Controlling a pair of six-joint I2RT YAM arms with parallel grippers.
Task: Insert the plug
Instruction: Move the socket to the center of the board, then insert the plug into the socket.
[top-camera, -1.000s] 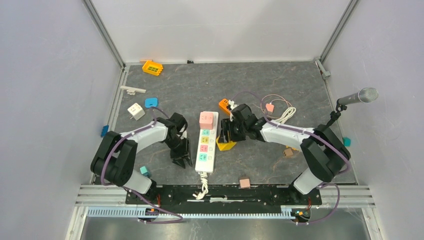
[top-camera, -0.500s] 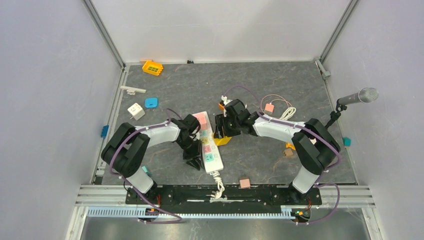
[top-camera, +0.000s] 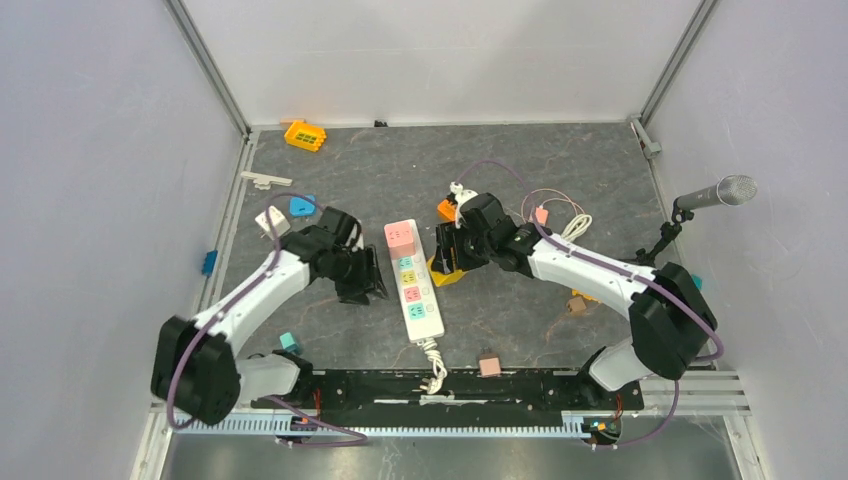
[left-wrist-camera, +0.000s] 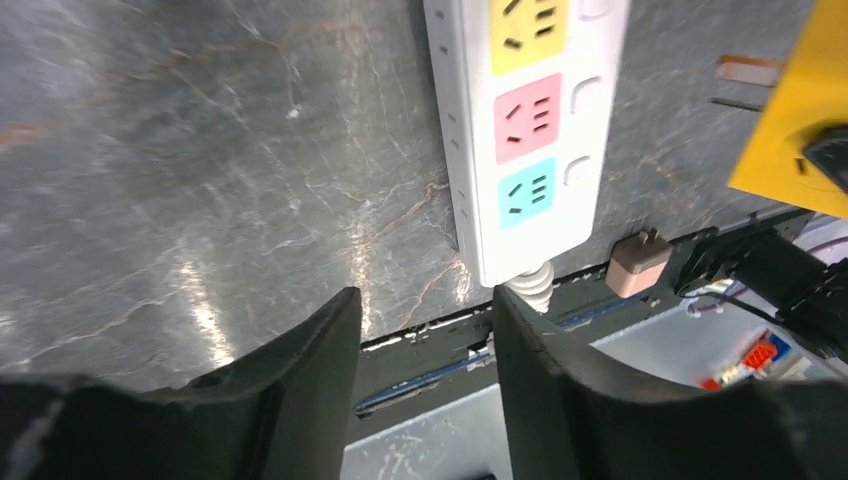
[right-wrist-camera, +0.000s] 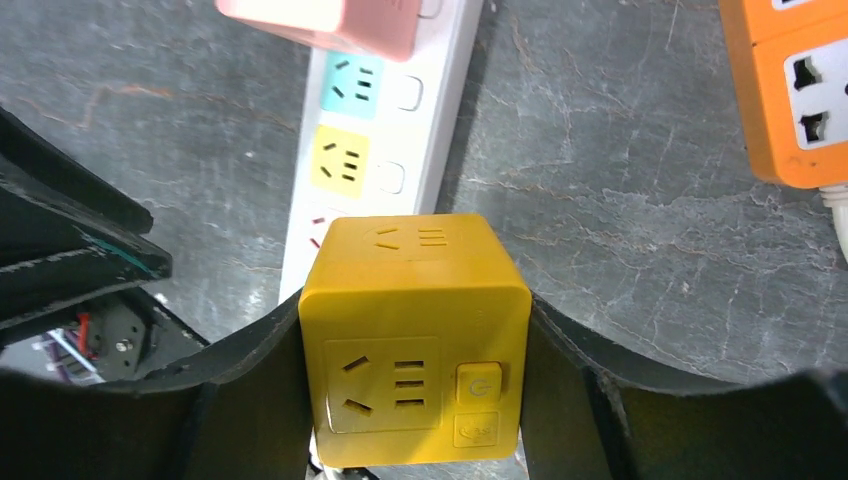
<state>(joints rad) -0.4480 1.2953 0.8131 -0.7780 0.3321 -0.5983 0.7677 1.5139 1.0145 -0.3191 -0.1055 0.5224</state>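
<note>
The plug is a yellow cube (right-wrist-camera: 415, 340) with a socket face and a power button, and my right gripper (right-wrist-camera: 415, 330) is shut on its two sides. In the top view the plug (top-camera: 447, 268) hangs just right of the white power strip (top-camera: 413, 290), level with its middle sockets. A pink cube (top-camera: 400, 237) sits plugged in at the strip's far end. The strip's yellow, pink and blue sockets (left-wrist-camera: 520, 130) are free. My left gripper (top-camera: 365, 280) is a little left of the strip, open (left-wrist-camera: 425, 310) with nothing between its fingers.
An orange socket block (right-wrist-camera: 795, 90) lies behind the plug. A white adapter (top-camera: 270, 222), a blue piece (top-camera: 301, 205) and another orange block (top-camera: 305, 135) are back left. A pink adapter with coiled cable (top-camera: 572, 228) lies right. A tan plug (top-camera: 489, 365) sits near the front rail. A microphone (top-camera: 715, 193) juts in at right.
My left gripper nudged the strip, swinging its cord end to the right, then opened and pulled back to the left. The right gripper stayed beside the strip with the yellow plug.
</note>
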